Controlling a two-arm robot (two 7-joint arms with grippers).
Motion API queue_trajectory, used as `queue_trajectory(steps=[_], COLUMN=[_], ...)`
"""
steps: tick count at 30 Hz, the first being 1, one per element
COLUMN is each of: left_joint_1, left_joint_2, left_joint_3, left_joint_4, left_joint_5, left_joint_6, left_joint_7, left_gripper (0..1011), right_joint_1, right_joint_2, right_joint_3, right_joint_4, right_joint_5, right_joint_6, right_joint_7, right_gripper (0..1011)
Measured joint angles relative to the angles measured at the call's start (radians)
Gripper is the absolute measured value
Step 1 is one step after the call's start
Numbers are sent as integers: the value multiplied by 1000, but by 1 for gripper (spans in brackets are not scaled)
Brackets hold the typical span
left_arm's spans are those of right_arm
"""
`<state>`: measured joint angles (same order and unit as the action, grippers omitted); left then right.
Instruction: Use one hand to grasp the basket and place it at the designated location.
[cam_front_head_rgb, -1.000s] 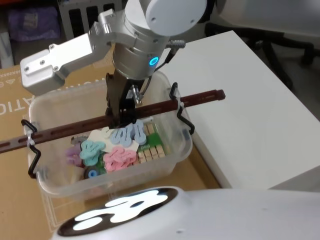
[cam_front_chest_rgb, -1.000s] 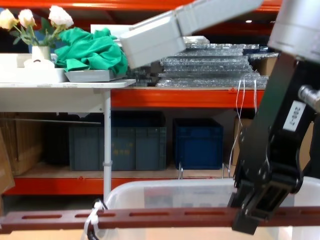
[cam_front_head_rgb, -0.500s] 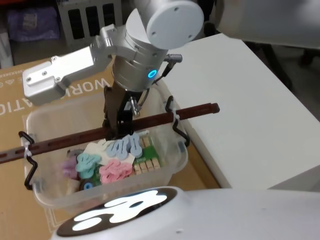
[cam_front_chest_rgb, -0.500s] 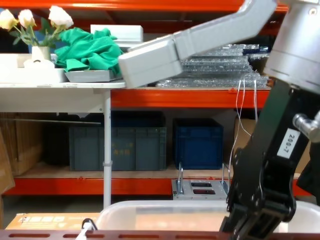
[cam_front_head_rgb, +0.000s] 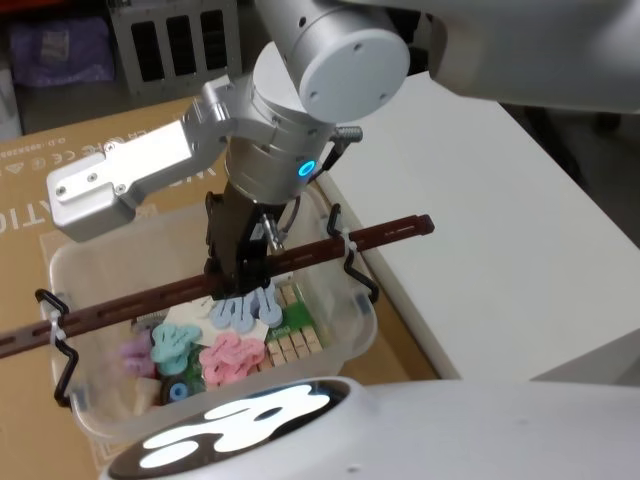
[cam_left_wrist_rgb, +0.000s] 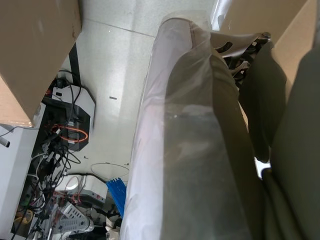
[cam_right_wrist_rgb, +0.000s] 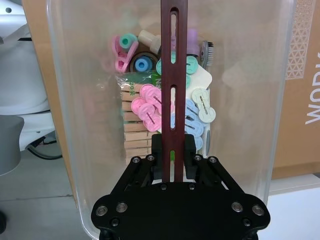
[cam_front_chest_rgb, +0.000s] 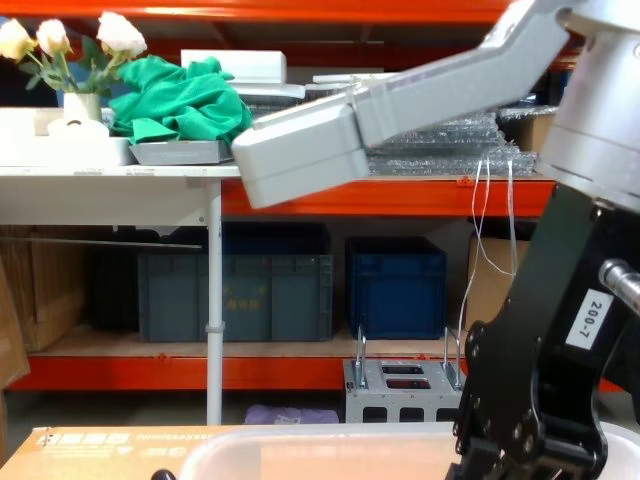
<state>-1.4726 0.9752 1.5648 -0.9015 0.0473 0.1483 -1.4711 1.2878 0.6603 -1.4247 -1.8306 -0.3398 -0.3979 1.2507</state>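
One gripper carries this job: my right gripper (cam_front_head_rgb: 238, 283) is clenched on the brown slotted handle bar (cam_front_head_rgb: 385, 231), near its middle, where it spans the basket (cam_front_head_rgb: 342, 345). The basket, holding coloured clips (cam_front_head_rgb: 232, 358) and wooden pegs (cam_front_head_rgb: 291, 341), hangs over the cardboard (cam_front_head_rgb: 30, 215) just beside the white table (cam_front_head_rgb: 480, 220). I reckon the bar needs keeping level and the travel slow, so the load doesn't swing into the table edge.
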Motion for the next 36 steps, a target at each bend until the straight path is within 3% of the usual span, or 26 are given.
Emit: queue_trajectory(steps=[29,36], left_joint_1=[0,0], left_joint_2=[0,0], left_joint_3=[0,0], left_joint_4=[0,0], left_joint_5=[0,0], left_joint_6=[0,0], left_joint_7=[0,0], left_gripper=[0,0], right_joint_1=[-4,-1], right_joint_2=[-25,-23], right_joint_3=[-33,-26], right_joint_4=[10,18], right_joint_5=[-10,-1], right_joint_6=[12,13], right_joint_7=[27,23], right_gripper=[239,453])
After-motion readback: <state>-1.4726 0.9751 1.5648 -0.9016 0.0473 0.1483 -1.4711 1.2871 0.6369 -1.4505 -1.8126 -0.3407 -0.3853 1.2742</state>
